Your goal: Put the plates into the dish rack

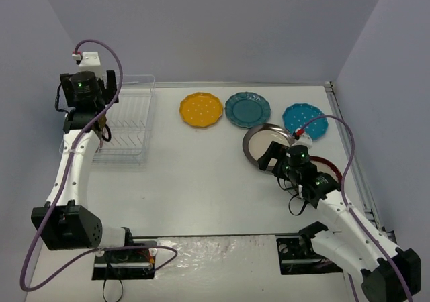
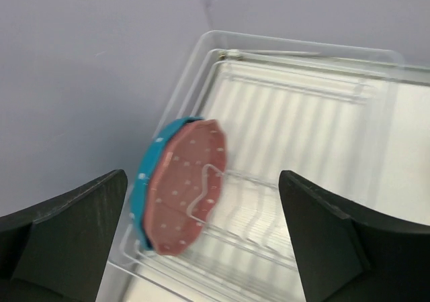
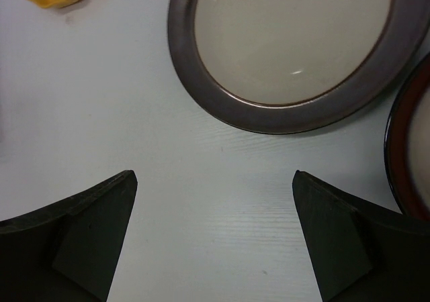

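The clear dish rack stands at the far left. In the left wrist view a pink dotted plate stands on edge in the dish rack's wire tines, a bright blue plate right behind it. My left gripper hangs open above them, holding nothing. Flat on the table lie a yellow plate, a dark teal plate, a bright blue plate and a dark-rimmed cream plate. My right gripper is open just short of the cream plate's near rim.
A second dark-rimmed plate lies at the right, partly under my right arm. Grey walls close in the table on the left, back and right. The rack sits tight against the left wall.
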Tool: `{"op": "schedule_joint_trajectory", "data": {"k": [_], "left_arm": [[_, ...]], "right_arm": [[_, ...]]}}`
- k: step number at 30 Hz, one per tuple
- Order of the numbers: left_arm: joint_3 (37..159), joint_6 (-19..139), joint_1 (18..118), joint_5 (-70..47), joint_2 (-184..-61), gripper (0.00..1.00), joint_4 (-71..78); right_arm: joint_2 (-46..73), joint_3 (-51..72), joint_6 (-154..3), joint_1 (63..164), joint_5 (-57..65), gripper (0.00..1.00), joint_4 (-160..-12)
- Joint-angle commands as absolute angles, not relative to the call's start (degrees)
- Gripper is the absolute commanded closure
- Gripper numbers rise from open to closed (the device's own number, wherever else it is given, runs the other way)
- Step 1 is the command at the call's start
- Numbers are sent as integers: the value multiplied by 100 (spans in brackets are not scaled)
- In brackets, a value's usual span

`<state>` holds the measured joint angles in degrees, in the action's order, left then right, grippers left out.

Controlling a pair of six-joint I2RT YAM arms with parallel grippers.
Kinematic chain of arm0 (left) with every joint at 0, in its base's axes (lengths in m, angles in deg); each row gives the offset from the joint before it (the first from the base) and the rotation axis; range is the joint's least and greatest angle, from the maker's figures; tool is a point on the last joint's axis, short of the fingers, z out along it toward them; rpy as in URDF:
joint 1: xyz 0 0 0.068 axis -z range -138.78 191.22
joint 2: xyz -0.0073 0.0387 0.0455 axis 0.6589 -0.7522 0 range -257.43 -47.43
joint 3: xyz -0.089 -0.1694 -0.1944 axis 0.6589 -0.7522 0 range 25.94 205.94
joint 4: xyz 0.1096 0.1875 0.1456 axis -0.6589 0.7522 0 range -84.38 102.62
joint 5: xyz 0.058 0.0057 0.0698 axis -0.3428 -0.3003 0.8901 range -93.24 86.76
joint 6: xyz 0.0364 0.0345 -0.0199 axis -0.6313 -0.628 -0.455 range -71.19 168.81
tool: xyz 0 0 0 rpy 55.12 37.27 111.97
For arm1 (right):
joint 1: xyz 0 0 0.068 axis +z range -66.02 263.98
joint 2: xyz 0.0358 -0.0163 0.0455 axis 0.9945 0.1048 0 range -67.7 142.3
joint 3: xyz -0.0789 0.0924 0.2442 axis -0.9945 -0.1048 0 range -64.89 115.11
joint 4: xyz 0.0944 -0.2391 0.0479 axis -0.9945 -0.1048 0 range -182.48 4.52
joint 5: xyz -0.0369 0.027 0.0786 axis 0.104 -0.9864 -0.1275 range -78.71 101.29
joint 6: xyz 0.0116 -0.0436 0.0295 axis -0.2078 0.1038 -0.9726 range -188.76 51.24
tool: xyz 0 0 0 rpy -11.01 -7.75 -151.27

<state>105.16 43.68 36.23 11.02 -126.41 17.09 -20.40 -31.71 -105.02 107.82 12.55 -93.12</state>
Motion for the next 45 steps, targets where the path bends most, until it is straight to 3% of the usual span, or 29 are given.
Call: {"op": "schedule_joint_trajectory", "data": {"k": [1, 6, 19, 37, 45], "left_arm": [[11068, 5680, 4331, 768, -12118, 5, 2583], [10692, 6479, 4630, -256, -11645, 3, 3108], [9024, 6540, 4836, -932, -10566, 3, 3076], [8921, 6621, 4878, -1317, -10543, 3, 3005], [8882, 6665, 4882, -1355, -10565, 3, 2957]], "right_arm": [[-1591, -3298, -11317, 10715, 2003, 2, -9274], [-1287, -3534, -12223, 10710, 2348, 0, -9183], [-552, -3724, -13403, 10684, 2960, 1, -8411], [572, -4176, -14239, 10230, 2915, 11, -6865], [1252, -4430, -14458, 10091, 2532, 28, -6240]]}}
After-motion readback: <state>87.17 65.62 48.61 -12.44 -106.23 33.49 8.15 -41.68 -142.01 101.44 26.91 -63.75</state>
